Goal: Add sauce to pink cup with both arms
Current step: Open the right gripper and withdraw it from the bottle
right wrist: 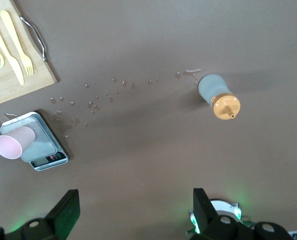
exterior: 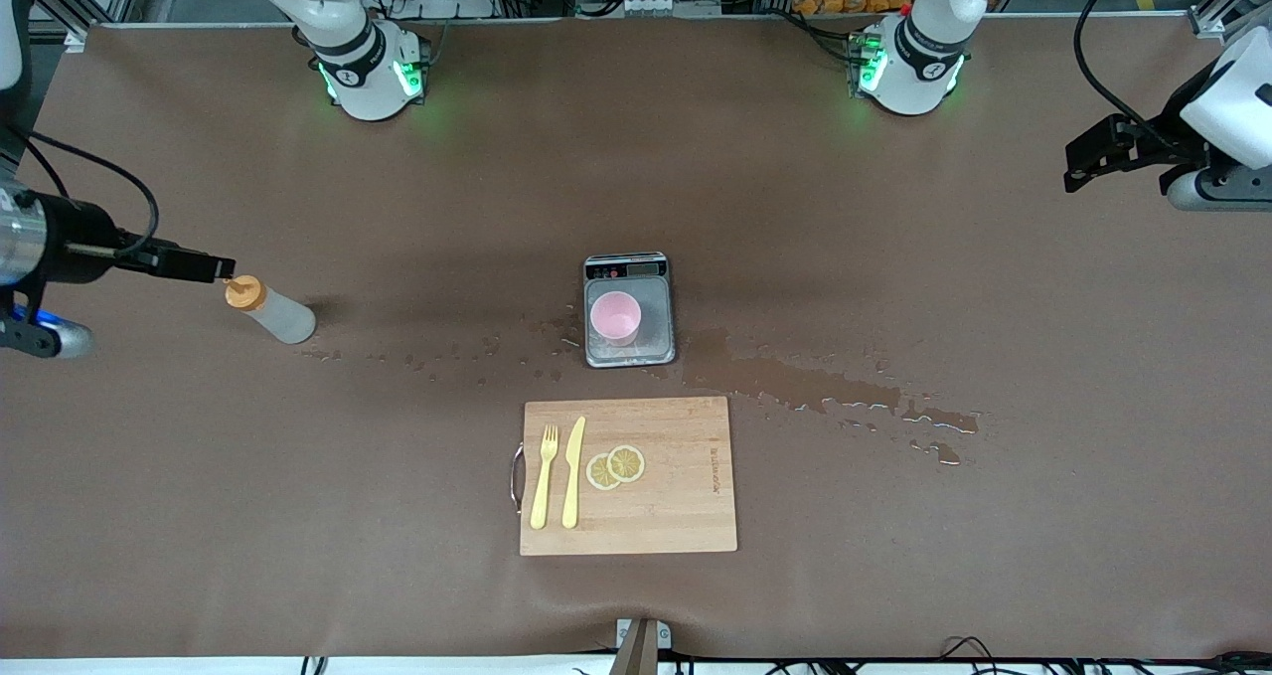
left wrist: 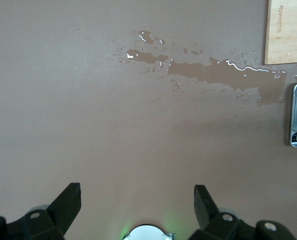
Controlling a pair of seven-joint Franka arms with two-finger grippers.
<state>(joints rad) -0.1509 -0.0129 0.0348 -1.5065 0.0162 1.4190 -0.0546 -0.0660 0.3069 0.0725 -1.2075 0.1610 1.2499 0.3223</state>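
The sauce bottle [exterior: 270, 311] stands upright on the brown table [exterior: 894, 556] toward the right arm's end, orange cap on top, well apart from the pink cup [exterior: 615, 316]. The cup sits on a small grey scale [exterior: 628, 353] near the table's middle. Nearer the front camera lies a wooden cutting board [exterior: 656, 516] carrying a yellow fork [exterior: 543, 478], a yellow knife [exterior: 572, 471] and two lemon slices [exterior: 615, 466]. Spilled liquid [exterior: 845, 394] spreads from beside the scale toward the left arm's end. The right gripper [right wrist: 133, 210] hangs high above the table near the bottle, fingers spread wide, holding nothing. The left gripper [left wrist: 138, 205] hangs above its own end, also spread wide and empty.
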